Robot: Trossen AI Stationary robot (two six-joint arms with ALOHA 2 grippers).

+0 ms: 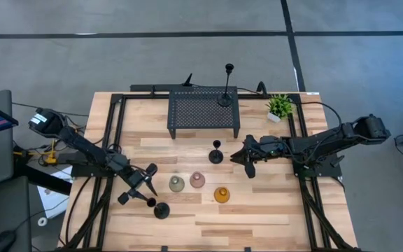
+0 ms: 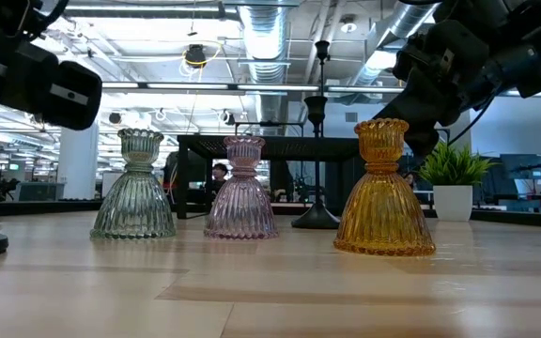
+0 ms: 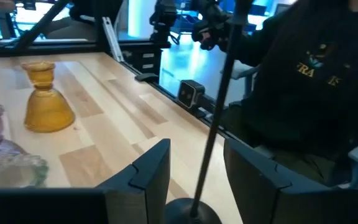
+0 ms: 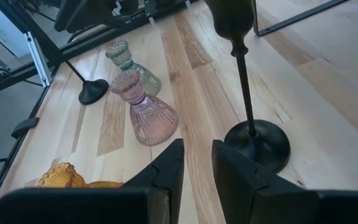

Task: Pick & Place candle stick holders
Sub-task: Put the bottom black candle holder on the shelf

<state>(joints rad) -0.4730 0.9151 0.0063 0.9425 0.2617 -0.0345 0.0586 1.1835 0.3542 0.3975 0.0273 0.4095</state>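
Three squat holders stand on their wide bases mid-table: green (image 1: 177, 184), pink (image 1: 197, 180), amber (image 1: 221, 194). One black thin-stemmed holder (image 1: 161, 208) stands near the front. My left gripper (image 1: 144, 190) is open, with its fingertips just short of the stem (image 3: 207, 155), and does not touch it. A second black holder (image 1: 216, 152) stands before the rack. My right gripper (image 1: 245, 159) is just to its right, empty and open by a narrow gap (image 4: 197, 168). The tallest black holder (image 1: 226, 87) stands on the rack.
A black perforated rack (image 1: 203, 112) stands at the table's far middle, with a small potted plant (image 1: 280, 106) to its right. Black frame rails run along both table sides. A person in a dark shirt (image 3: 303, 93) is beyond the table's front edge.
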